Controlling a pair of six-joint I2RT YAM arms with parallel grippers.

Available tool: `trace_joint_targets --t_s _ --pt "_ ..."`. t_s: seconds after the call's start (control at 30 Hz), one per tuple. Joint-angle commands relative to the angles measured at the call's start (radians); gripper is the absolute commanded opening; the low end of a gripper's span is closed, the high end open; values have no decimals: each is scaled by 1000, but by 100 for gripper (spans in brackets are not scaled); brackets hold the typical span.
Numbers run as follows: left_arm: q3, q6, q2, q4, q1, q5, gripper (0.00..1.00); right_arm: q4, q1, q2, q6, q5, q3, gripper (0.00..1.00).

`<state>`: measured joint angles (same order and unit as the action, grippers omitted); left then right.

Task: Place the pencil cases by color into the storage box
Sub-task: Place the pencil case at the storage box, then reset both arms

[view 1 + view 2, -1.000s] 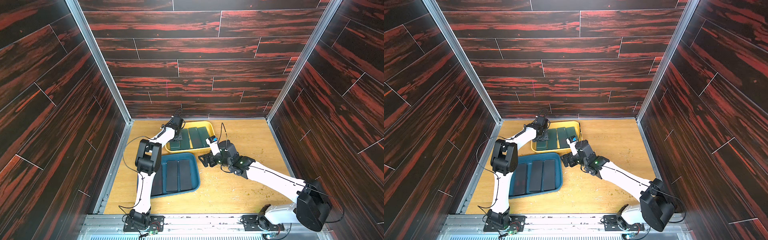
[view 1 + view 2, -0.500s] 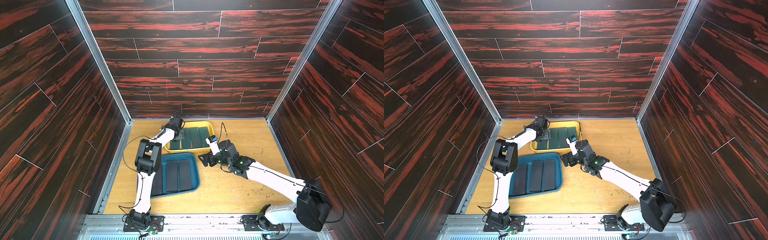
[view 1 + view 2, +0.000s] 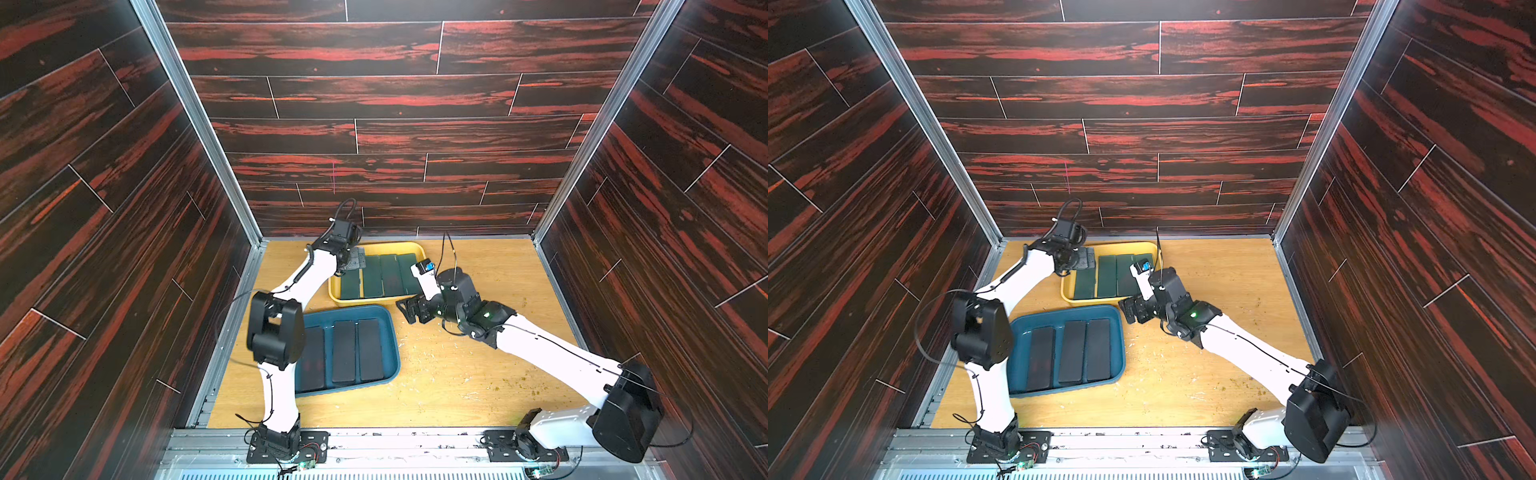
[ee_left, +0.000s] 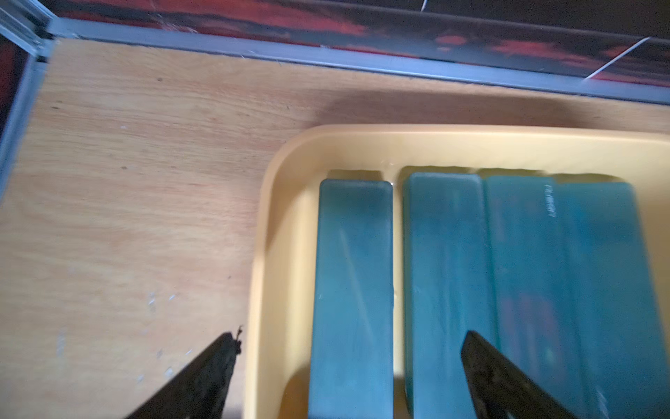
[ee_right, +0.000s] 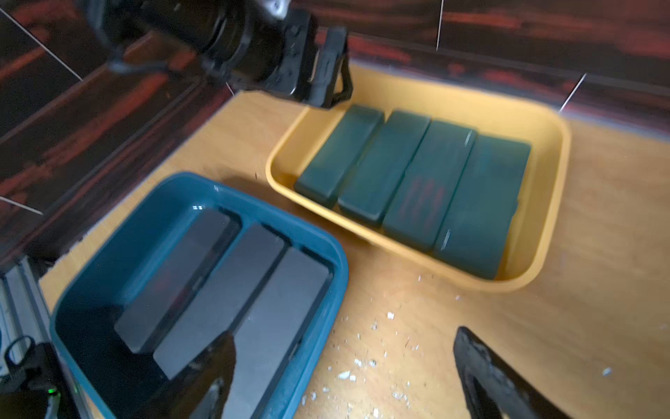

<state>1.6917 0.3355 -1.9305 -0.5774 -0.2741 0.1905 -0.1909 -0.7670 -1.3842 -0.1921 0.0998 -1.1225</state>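
Left gripper (image 4: 348,339): jaws spread wide, nothing between them. In the left wrist view one finger (image 4: 203,377) hangs over bare table outside the yellow plastic tray (image 4: 286,203); the other hangs inside the tray, above the seam between two cases. Contact with a case cannot be told. In both top views this gripper sits over the tray's far-left corner (image 3: 351,259).

Right gripper (image 5: 344,366): jaws also spread wide and empty. One finger (image 5: 214,366) overlaps the black cases in the dark blue plastic tray (image 5: 203,185); the other sits over the bare light wooden tabletop (image 3: 478,374). In a top view it hovers just right of the blue tray's far-right corner (image 3: 1130,309).

Pencil cases: three flat black rectangular cases (image 3: 345,351) lie side by side along the blue tray floor; the leftmost is partly hidden by the left arm's elbow in the top left view. Four flat dark green rectangular cases (image 5: 409,181) lie side by side in the yellow tray, filling most of its floor, long edges touching or nearly so, with a narrow gap beside the leftmost one (image 4: 351,290).

Room: the yellow tray sits near the back wall, the blue tray in front of it, almost touching. The table to the right of both trays is open, with pale flecks scattered on it (image 5: 380,359).
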Motion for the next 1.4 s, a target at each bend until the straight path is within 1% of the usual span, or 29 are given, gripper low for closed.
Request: trace_joint_targets --t_s 0.0,0.07,0.17,0.33,0.43,0.5,0.6,0.67,0.73,0.8,0.9,0.97,1.03,1.07,1.1,1.13,1.17,1.23,1.27,1.3,1.33,1.37 --pt "-106 -38 169 -12 6 4 97 -89 35 28 47 44 -38 95" --pt "-190 -39 278 47 6 24 97 -90 70 71 49 48 -34 95" --pt "-316 -50 421 113 6 50 98 -108 111 129 69 94 -30 95" --pt "-536 -69 644 247 6 89 98 -88 151 260 110 165 40 97" --pt "-672 -93 761 331 10 125 99 -44 171 354 134 216 113 98" --pt "-777 -118 833 416 20 153 99 19 195 423 147 243 183 99" --pt "-920 -153 884 554 49 201 100 128 245 509 152 255 297 99" --pt "-1014 -180 875 664 91 216 100 223 296 548 156 231 391 99" --pt "-1062 -180 831 734 150 209 100 336 336 562 168 226 484 99" --pt "-1109 -181 777 824 205 152 100 464 385 556 175 201 583 99" --pt "-1191 -221 685 989 251 87 100 624 494 497 138 135 695 99" --pt "-1203 -215 609 1041 274 92 100 733 568 438 114 96 763 99" --pt "-1210 -188 562 1089 299 54 100 858 606 376 114 79 830 99" --pt "-1208 -182 541 1107 304 42 100 917 613 339 123 94 855 99" --pt "-1195 -184 526 1109 305 38 100 939 614 316 137 123 858 99" --pt "-1182 -193 518 1096 308 23 100 971 628 292 142 123 861 99" --pt "-1188 -201 510 1120 312 9 100 1029 643 259 148 115 870 99" --pt "-1187 -196 502 1138 330 -6 99 1118 674 168 146 108 876 99" --pt "-1198 -191 501 1160 343 -16 99 1126 693 114 141 113 865 99" --pt "-1220 -193 500 1205 350 -14 99 1146 703 66 137 115 860 98" --pt "-1254 -183 491 1275 362 -36 99 1188 704 28 152 147 855 97" --pt "-1290 -185 475 1353 366 -60 99 1138 709 34 166 122 835 97"
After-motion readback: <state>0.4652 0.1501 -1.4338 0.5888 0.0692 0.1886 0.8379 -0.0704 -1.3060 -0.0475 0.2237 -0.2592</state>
